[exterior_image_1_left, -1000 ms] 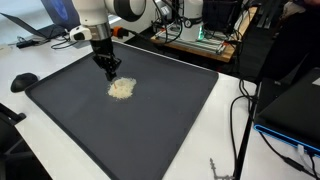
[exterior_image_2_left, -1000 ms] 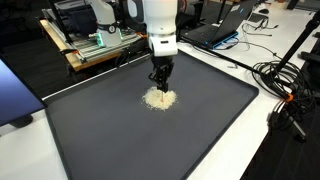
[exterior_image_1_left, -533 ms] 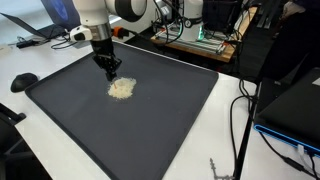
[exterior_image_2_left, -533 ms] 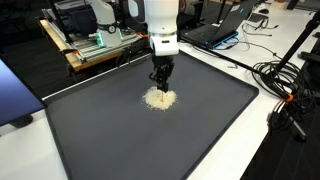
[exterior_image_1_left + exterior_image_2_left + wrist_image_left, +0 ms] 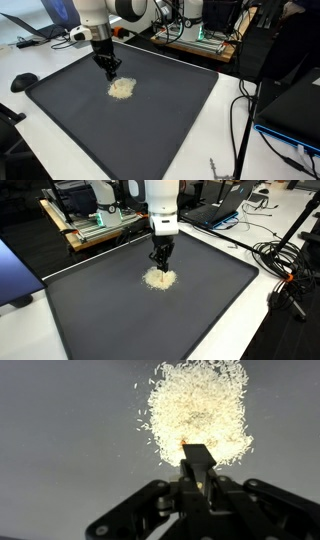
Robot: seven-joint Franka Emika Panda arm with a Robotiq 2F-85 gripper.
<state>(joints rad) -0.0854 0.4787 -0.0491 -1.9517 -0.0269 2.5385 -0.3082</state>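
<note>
Tool (image 5: 198, 457) shut, tip at rice pile (image 5: 200, 405) edge, maybe touching; dark mat (image 5: 100, 320).

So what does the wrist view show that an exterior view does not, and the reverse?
Only the wrist view: loose grains scattered around the pile of pale grains, and the shut tips of the claw at its near edge. Only an exterior view: the whole dark mat, the white arm, cables beside it. Both: the shut claw by the pile.

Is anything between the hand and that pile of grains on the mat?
Yes. The shut hand hangs right over the near edge of the grain pile, and a thin orange thing shows between them.
</note>
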